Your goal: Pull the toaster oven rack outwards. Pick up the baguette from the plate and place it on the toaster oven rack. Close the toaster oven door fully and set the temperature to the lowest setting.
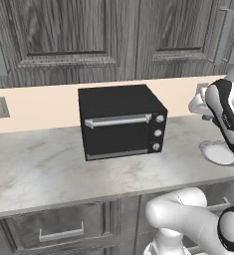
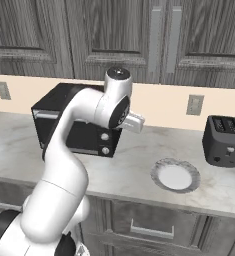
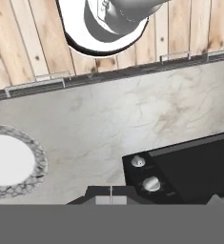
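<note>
With my pincer [image 3: 110, 194] pressed together on nothing at the bottom of the hand view, I hang above the toaster oven [image 1: 119, 121], mid-frame in the left base view with its door [image 1: 117, 134] up, while the plate [image 2: 175, 176] lies bare at lower right, presumably since the baguette sits inside.
</note>
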